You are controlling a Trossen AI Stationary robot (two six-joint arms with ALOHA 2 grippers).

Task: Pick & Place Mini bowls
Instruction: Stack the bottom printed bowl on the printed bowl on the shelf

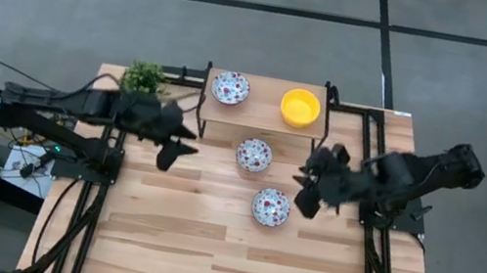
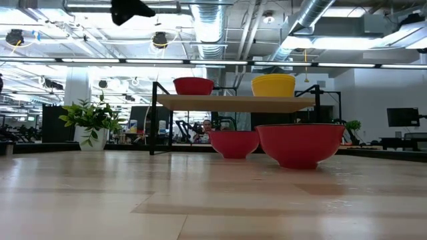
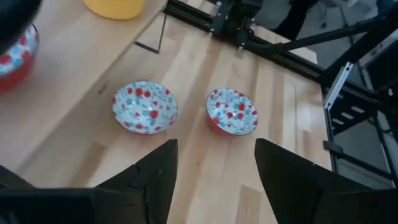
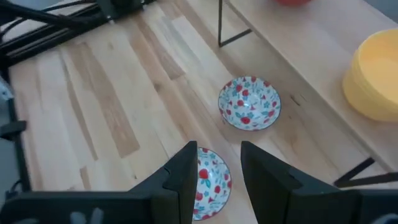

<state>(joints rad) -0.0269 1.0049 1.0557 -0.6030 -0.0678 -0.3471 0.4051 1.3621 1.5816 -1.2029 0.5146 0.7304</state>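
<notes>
On the wooden table (image 1: pixel 206 239), your right gripper (image 4: pixel 217 177) hangs open high up, to the right of the nearest floral bowl (image 4: pixel 210 183); nothing is held. You must lower over its rim. Left gripper (image 3: pixel 214 174) waits open.

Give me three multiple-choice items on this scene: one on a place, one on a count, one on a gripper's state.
1. Where is the yellow bowl?
A. on the shelf
B. on the table
C. in a gripper

2. How many floral bowls are in view?
A. one
B. three
C. five

3. The right gripper is:
A. shut on a bowl
B. open, holding nothing
C. out of view

Answers:
1 A: it sits on the raised shelf's right end.
2 B: one on the shelf, two on the table.
3 B: its fingers stand apart high up, to the right of the near table bowl.
</notes>
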